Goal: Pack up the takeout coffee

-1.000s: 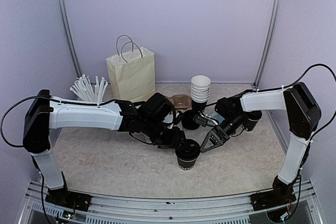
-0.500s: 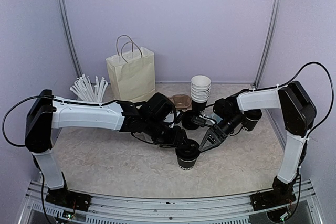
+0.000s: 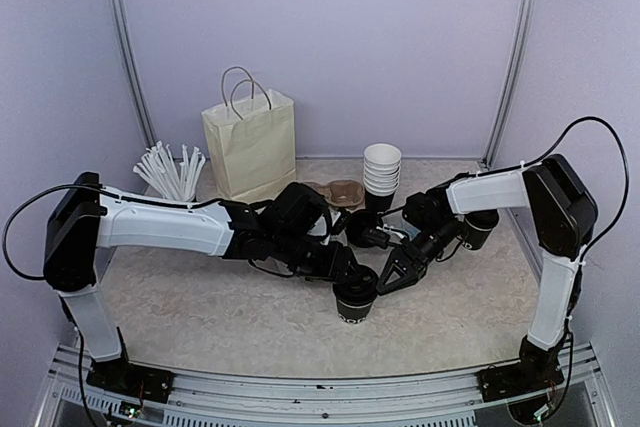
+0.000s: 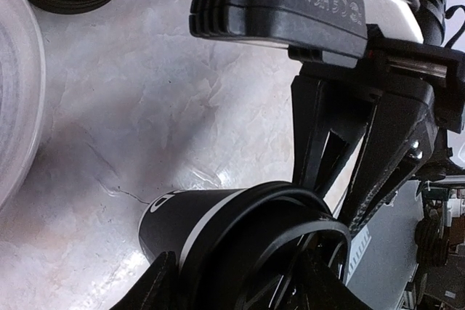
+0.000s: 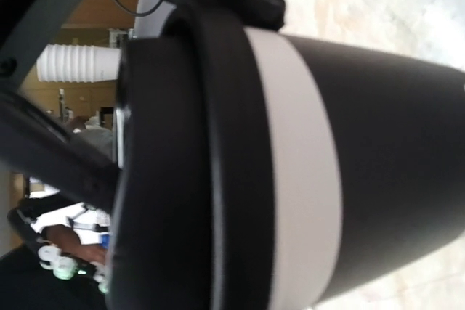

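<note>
The takeout coffee [image 3: 356,299], a black paper cup with white lettering and a black lid [image 4: 305,223], stands upright on the table in front of the arms. My left gripper [image 3: 351,281] is shut on it from the left, one finger on each side just under the lid [image 4: 240,284]. My right gripper [image 3: 386,281] reaches in from the right; its fingers [image 4: 320,143] stand slightly apart, with their tips at the lid's far rim. In the right wrist view the cup [image 5: 378,165] and the lid [image 5: 167,165] fill most of the frame, and my own fingers show at the left.
A cream paper bag [image 3: 250,142] stands at the back left beside a black cup of white sticks [image 3: 172,172]. A stack of white cups [image 3: 381,169], a cardboard carrier [image 3: 343,192], black lids [image 3: 365,229] and another black cup [image 3: 478,229] sit behind the grippers.
My right gripper's fingers have drawn closer together. The cup and my left gripper have stayed put.
</note>
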{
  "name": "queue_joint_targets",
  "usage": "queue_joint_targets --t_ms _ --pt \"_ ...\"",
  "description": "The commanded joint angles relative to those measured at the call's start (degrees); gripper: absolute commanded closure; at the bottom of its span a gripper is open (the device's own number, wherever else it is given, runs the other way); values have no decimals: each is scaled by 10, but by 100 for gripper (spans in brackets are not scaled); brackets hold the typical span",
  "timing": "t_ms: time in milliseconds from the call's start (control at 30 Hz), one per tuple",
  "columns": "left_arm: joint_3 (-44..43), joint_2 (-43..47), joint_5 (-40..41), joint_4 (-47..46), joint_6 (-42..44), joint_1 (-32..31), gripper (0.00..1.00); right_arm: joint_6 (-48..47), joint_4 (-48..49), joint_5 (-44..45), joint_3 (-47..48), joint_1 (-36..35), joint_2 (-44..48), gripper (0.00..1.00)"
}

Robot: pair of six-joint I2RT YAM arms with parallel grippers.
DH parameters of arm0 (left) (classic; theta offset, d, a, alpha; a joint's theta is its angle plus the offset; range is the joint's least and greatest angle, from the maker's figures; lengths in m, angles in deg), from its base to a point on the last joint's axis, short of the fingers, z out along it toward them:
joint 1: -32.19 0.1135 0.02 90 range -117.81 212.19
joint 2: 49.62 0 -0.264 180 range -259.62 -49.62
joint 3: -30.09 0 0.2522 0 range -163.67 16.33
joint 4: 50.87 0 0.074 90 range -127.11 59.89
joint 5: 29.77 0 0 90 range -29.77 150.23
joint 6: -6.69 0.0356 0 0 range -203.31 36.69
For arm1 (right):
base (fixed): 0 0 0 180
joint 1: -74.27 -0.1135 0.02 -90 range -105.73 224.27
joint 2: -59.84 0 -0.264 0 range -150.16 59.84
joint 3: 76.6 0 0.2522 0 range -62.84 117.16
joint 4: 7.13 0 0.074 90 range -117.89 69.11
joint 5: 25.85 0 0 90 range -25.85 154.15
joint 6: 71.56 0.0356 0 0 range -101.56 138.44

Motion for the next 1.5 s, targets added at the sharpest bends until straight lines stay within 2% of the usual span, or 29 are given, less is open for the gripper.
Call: queue_joint_targets --t_ms 0,133,200,367,533,733,1067,1300,1467 --pt "51 -54 -14 32 -4 -35 48 24 112 135 -9 -30 -57 76" --pt "73 -52 -11 26 -8 -36 48 51 132 227 -13 -41 -66 80" --pt "78 -51 -9 25 -8 -36 48 54 133 242 -11 -42 -70 81" --pt "56 -41 14 42 0 -36 46 12 102 164 28 -35 -48 82" --pt "0 -14 49 80 23 -35 36 -61 40 75 80 -15 -3 71" --pt "-39 7 66 88 27 -33 25 -78 26 83 73 -12 43 58" --pt "-66 31 95 101 56 -31 17 -78 29 102 60 -12 61 57" --pt "-57 40 117 116 46 -24 16 -62 40 109 65 -7 37 59" --pt "-13 59 79 100 -4 -24 25 -62 36 96 67 -5 24 61"
